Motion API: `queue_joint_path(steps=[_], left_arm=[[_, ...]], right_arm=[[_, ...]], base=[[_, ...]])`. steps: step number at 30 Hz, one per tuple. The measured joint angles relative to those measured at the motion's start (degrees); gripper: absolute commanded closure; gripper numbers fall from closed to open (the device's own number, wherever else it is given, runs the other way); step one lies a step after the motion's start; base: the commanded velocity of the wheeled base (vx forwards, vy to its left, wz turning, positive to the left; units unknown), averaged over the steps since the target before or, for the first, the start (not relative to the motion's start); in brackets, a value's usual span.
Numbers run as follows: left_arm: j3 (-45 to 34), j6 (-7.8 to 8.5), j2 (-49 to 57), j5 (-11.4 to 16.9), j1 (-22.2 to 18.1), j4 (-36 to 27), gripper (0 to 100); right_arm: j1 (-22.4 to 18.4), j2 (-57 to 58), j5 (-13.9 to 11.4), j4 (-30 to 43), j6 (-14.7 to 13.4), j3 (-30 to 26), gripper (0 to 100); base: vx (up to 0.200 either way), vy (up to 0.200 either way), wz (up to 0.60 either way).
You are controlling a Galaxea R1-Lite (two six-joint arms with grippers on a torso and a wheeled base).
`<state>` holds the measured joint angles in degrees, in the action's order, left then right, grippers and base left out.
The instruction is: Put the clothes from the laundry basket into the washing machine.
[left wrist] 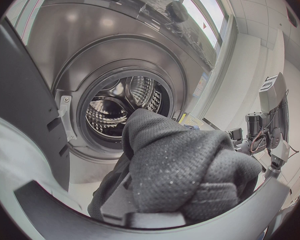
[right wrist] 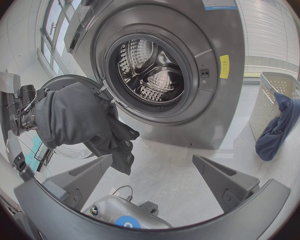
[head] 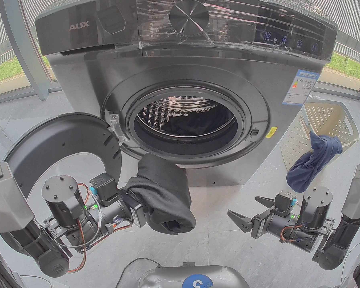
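Observation:
A dark grey garment (head: 164,193) hangs bunched over my left gripper (head: 150,211), which is shut on it just below and in front of the washing machine's open drum (head: 186,119). The same garment (left wrist: 176,164) covers the left fingers in the left wrist view, and it shows as a grey bundle (right wrist: 76,120) in the right wrist view. Dark clothing (head: 196,123) lies inside the drum. My right gripper (head: 250,213) stands open and empty, low at the right. A navy garment (head: 312,161) drapes over the rim of the cream laundry basket (head: 332,119) to the machine's right.
The round machine door (head: 64,149) is swung open to the left, beside my left arm. The laundry basket (right wrist: 276,94) stands on the pale tiled floor (head: 236,197) against the machine's right side. Windows surround the machine.

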<state>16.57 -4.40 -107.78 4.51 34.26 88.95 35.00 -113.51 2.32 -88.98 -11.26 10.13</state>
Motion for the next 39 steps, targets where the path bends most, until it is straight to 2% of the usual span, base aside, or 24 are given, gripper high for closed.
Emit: queue_joint_path(steps=[14,20,39], left_arm=[[-0.1,0.13,-0.2,0.0,0.0,0.0,100],[0.1,0.44,-0.6,-0.3,0.0,0.0,100],[0.3,0.38,-1.3,-0.3,0.0,0.0,100]], right_arm=[[0.4,-0.1,0.0,0.0,-0.1,-0.3,0],[0.7,-0.1,0.0,0.0,-0.2,-0.4,0],[1.0,-0.1,0.1,0.0,-0.2,-1.1,0]], base=[[0.0,0.0,0.0],[0.0,-0.2,0.0],[0.0,0.0,0.0]])
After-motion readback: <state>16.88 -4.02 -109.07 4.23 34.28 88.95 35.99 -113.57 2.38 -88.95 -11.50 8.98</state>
